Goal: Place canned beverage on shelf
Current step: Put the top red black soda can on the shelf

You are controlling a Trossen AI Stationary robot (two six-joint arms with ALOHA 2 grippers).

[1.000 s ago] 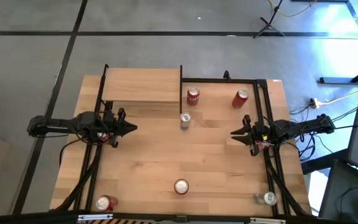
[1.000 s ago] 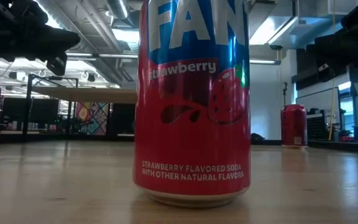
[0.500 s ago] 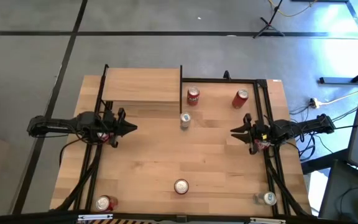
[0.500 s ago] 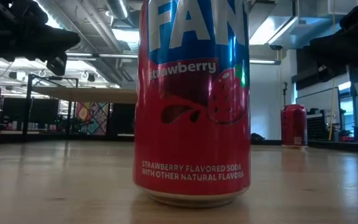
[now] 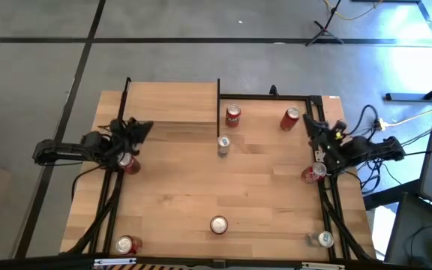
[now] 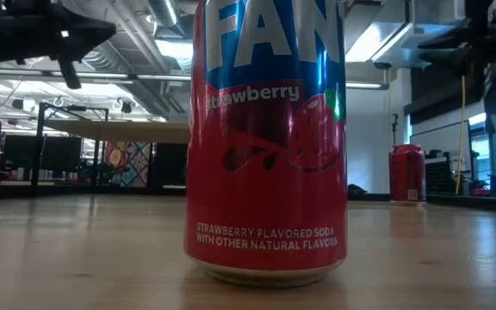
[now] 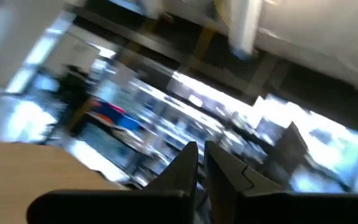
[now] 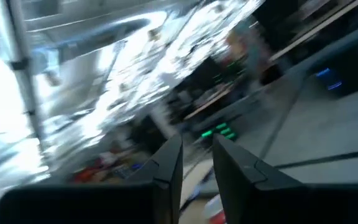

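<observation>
High view shows the shelf (image 5: 172, 103) at the far left of the tabletop (image 5: 201, 187) with nothing on its board, so no can is placed yet. Eight cans stand scattered about: two red ones (image 5: 233, 115) just right of the shelf, a silver-topped one (image 5: 223, 144) near the middle, others along the near edge. Left gripper (image 5: 142, 126) sits clenched and empty beside the shelf's near left corner. Right gripper (image 5: 307, 121) is partly open and empty too, near the far right can (image 5: 290, 118). I judge picking, carrying and placing all remain.
</observation>
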